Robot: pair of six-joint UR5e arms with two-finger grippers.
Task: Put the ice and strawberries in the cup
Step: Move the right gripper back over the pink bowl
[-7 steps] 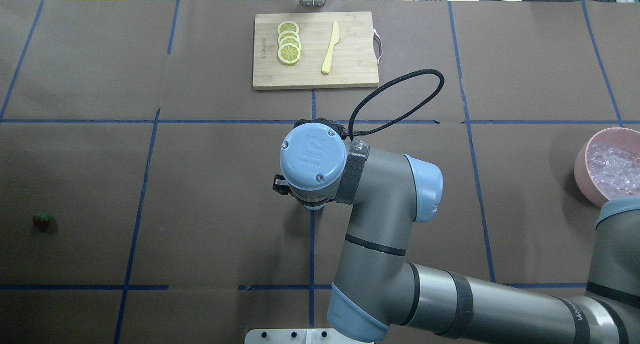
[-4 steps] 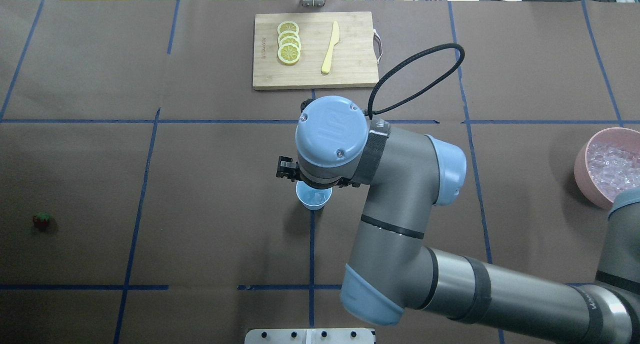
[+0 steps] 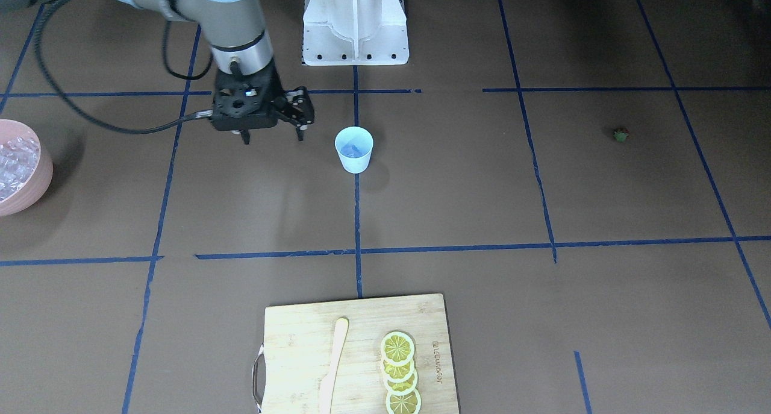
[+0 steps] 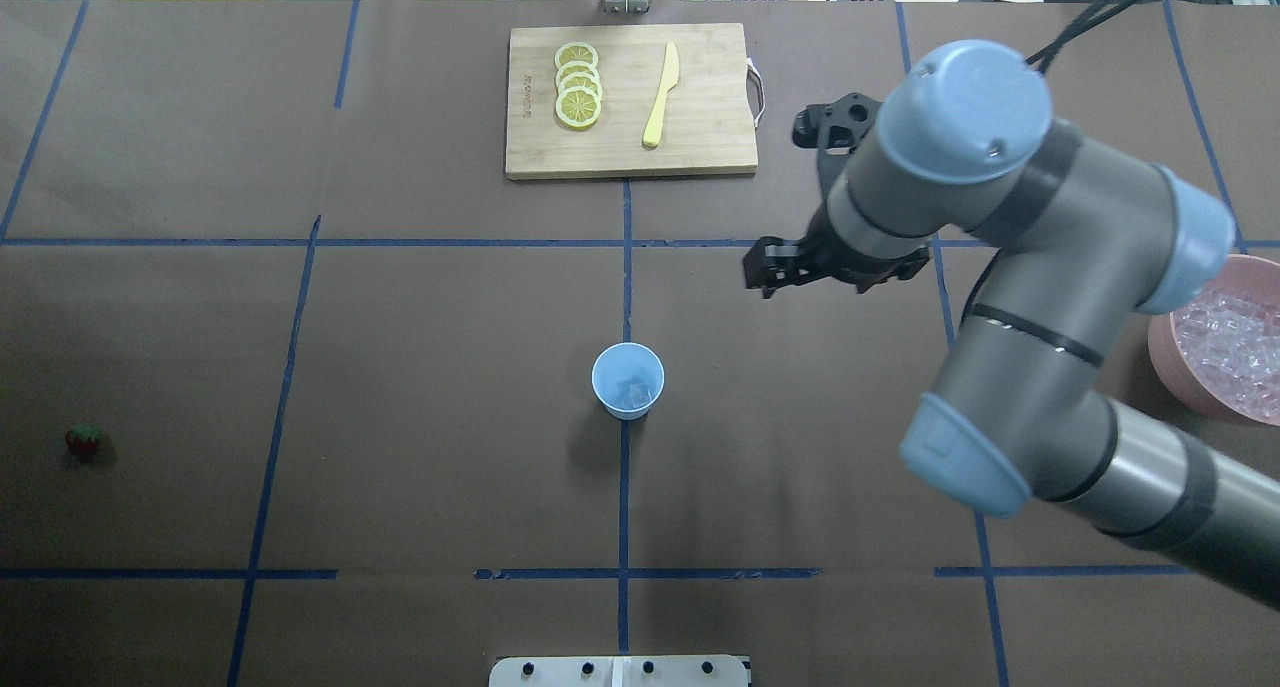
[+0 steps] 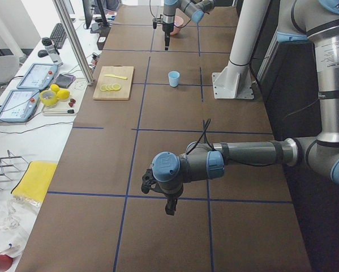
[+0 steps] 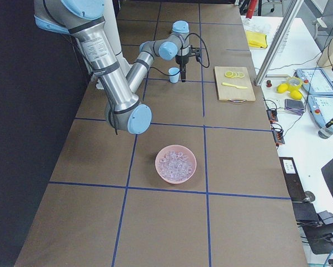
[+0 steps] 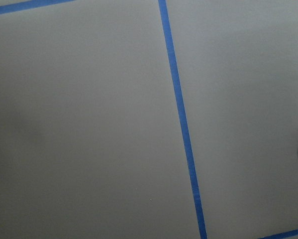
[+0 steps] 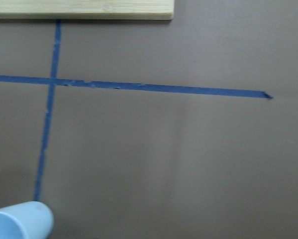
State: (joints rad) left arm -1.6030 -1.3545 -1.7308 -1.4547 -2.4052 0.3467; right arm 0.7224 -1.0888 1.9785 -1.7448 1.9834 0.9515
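Note:
The light-blue cup (image 4: pixel 628 380) stands upright at the table's middle on a blue tape line, with a clear ice cube (image 4: pixel 631 395) inside it. More ice (image 4: pixel 1228 339) fills the pink bowl (image 4: pixel 1160 339) at the right edge. One small red strawberry (image 4: pixel 84 440) lies far left, alone. My right gripper (image 3: pixel 272 138) hangs open and empty above the table, off to the cup's right and apart from it. My left gripper (image 5: pixel 170 207) shows only in the exterior left view, far from the cup, and I cannot tell its state there.
A wooden cutting board (image 4: pixel 700 137) at the far middle carries lemon slices (image 4: pixel 578 87) and a yellow knife (image 4: pixel 661 95). The right arm's elbow (image 4: pixel 1000 437) hangs over the table between cup and bowl. The white robot base (image 3: pixel 355 22) sits at the near edge.
The right arm has swung away from above the cup, moving right and farther across the table. The cup, covered a second ago, now stands exposed with ice in it.

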